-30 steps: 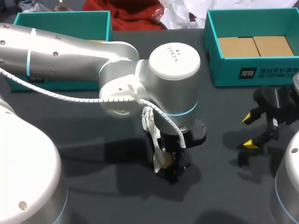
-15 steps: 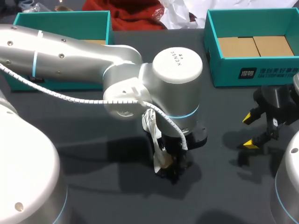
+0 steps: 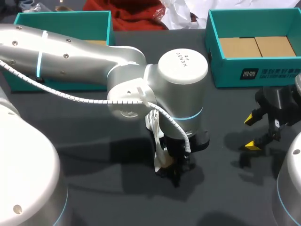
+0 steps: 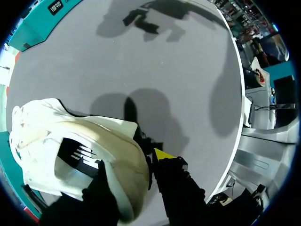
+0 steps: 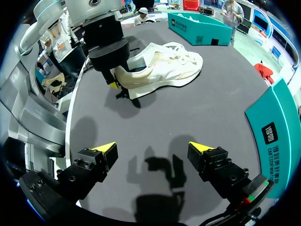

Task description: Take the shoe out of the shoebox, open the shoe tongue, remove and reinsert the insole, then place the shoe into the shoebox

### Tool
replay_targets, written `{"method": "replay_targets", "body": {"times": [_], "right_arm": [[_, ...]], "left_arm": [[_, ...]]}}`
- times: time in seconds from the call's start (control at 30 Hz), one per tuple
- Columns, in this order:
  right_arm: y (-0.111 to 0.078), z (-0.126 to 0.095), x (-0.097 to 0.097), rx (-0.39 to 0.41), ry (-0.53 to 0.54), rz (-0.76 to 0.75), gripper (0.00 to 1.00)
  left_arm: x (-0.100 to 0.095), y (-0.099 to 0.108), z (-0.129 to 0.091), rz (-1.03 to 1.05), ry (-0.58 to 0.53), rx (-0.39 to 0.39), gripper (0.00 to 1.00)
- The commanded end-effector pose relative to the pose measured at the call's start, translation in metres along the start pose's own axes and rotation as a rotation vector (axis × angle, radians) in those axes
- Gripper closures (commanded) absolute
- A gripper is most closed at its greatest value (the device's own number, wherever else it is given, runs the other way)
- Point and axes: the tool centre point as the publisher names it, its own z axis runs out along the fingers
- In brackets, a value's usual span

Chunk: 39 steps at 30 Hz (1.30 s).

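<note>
The white shoe [image 5: 164,66] sat out on the dark worktop [image 3: 94,188], near its middle and well apart from both boxes. Its heel faced the left arm [image 3: 84,52] and its toe pointed toward the teal box [image 3: 61,23] at the far left. The left jaws had closed on the heel. One dark finger [image 4: 101,193] went down inside the opening and the other, with its yellow tip [image 4: 162,154], pressed against the outside of the heel wall. From above, most of the shoe was hidden under the arm's thick wrist, with only a strip of white upper showing beside it. The heel was still resting on the worktop. Inside the opening the lining looked dark, and I could not make out the insole.

The right jaws hung low over the worktop near its right edge, well apart from the shoe. They were spread wide with nothing between the yellow tips [image 5: 106,149]. Behind them the teal shoebox [image 3: 214,61] stood open at the far right, with brown cardboard lying flat in its bottom.
</note>
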Motion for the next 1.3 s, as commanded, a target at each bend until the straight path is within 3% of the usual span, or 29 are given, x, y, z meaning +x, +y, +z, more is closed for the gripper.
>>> {"method": "replay_targets", "body": {"times": [0.03, 0.2, 0.67, 1.3], "right_arm": [[0.000, 0.000, 0.002, 0.002, -0.004, 0.000, 0.00], [0.000, 0.000, 0.002, 0.002, -0.004, 0.000, 0.00], [0.000, 0.000, 0.002, 0.002, -0.004, 0.000, 0.00], [0.000, 0.000, 0.002, 0.002, -0.004, 0.000, 0.00]], "left_arm": [[-0.006, 0.002, 0.002, 0.002, 0.006, 0.001, 1.00], [-0.008, 0.006, -0.010, 0.008, 0.021, 0.002, 1.00], [-0.038, 0.015, -0.073, 0.019, 0.060, -0.053, 1.00], [-0.082, 0.023, -0.138, 0.020, 0.055, -0.035, 1.00]]}}
